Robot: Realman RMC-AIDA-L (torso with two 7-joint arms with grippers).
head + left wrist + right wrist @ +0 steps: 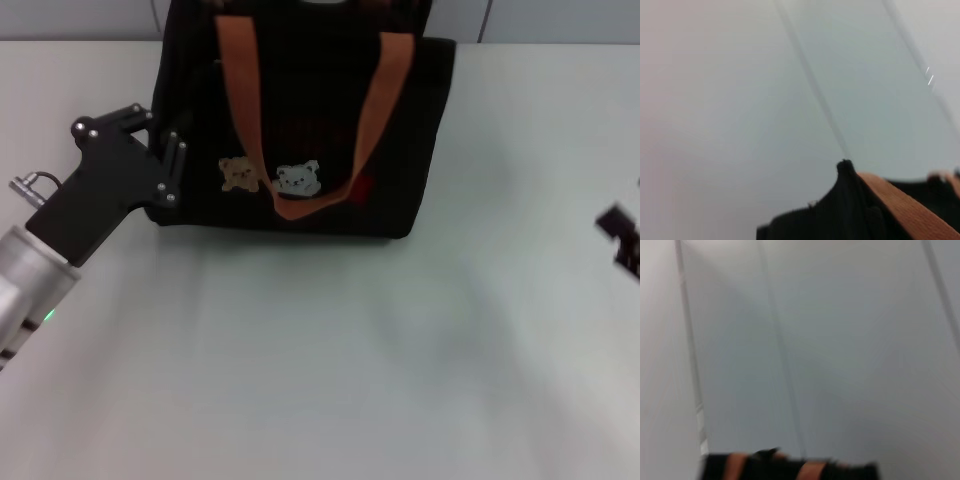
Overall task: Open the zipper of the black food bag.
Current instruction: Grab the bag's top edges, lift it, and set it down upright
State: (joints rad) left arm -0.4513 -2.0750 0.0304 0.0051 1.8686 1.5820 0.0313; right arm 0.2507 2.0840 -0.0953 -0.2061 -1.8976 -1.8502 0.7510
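The black food bag point(300, 120) stands upright at the far middle of the table, with two orange-brown straps point(240, 90) hanging down its front. Tan and white bear patches point(298, 180) and red lettering point(362, 188) show low on that face. Its zipper is not visible in any view. My left gripper point(165, 135) is pressed against the bag's left side, its tips lost against the black fabric. The left wrist view shows a corner of the bag point(840, 215) and a strap point(900, 205). My right gripper point(622, 235) pokes in at the right edge, far from the bag point(785, 470).
The pale table point(320, 350) stretches in front of the bag and to its right. A light wall with vertical seams rises behind the bag.
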